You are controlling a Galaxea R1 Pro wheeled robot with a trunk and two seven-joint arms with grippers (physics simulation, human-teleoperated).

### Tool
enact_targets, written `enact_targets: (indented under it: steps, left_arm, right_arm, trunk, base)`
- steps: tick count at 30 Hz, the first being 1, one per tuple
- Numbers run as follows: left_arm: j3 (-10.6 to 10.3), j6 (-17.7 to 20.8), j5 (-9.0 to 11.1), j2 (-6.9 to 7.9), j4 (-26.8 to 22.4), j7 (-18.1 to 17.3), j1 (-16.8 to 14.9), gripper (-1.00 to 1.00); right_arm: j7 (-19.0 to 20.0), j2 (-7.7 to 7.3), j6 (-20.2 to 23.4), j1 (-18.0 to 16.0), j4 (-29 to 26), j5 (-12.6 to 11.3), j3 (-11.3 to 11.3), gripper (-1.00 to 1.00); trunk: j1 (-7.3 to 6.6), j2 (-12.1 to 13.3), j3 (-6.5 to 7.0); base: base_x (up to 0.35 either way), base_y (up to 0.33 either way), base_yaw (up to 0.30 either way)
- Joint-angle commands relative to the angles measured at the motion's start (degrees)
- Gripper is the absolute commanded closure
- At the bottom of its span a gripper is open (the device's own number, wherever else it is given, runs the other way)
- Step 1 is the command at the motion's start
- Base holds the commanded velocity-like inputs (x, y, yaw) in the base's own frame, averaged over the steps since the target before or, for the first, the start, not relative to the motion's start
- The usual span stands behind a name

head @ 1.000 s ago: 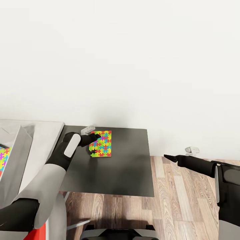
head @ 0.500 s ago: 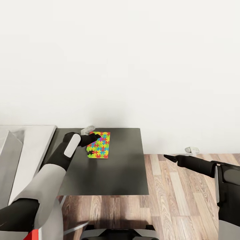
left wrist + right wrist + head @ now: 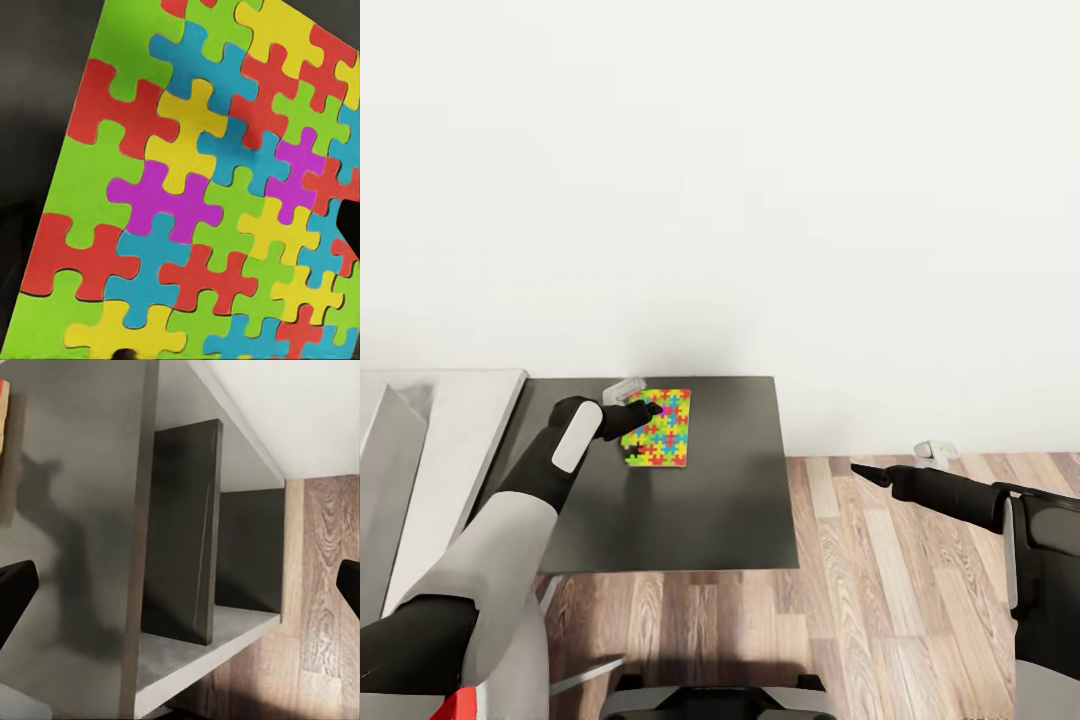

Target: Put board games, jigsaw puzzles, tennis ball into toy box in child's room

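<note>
Puzzle (image 3: 658, 431) in the left gripper (image 3: 643, 412), held by its left edge above a dark panel (image 3: 690, 500) that stands to the right of the table (image 3: 455, 420). Jaws spread wide, the puzzle between them; a pale part of the gripper just beyond the panel's far edge. Left wrist view: puzzle (image 3: 202, 187) close up, tilted, pieces red, yellow, green, blue and purple, dark surface behind it. Grey sloping wall (image 3: 385, 480) at the far left over the white tabletop; I cannot tell what it belongs to. Right gripper (image 3: 895, 468) out over the wood floor (image 3: 900, 600), right of the dark panel, well apart from the puzzle. Right wrist view: black fingertips (image 3: 15, 589) at opposite edges, jaws spread wide, nothing between them; grey shelving (image 3: 187, 532) beyond. White wall (image 3: 760, 180) behind.
</note>
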Motion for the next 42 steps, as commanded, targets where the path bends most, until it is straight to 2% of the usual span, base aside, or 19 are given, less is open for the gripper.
enact_targets:
  steps: [1, 26, 42]
  left_arm:
    - [-0.1, 0.1, 0.6, 0.01, -0.1, 0.6, 0.0, -1.0]
    - [0.0, 0.1, 0.6, 0.01, -0.1, 0.6, 0.0, -1.0]
    - [-0.1, 0.1, 0.6, 0.01, -0.1, 0.6, 0.0, -1.0]
  right_arm:
    - [0.6, 0.0, 0.3, 0.0, 0.0, 0.6, -0.1, -1.0]
    - [0.6, 0.01, 0.3, 0.0, 0.0, 0.6, -0.1, -1.0]
    - [0.6, 0.01, 0.3, 0.0, 0.0, 0.6, 0.0, -1.0]
  trunk:
    - [0.02, -0.1, -0.08]
    - [0.02, -0.1, -0.08]
    - [0.02, -0.1, -0.08]
  base:
    - [-0.075, -0.017, -0.004]
    - [-0.015, -0.004, -0.007]
    - [0.0, 0.0, -0.226]
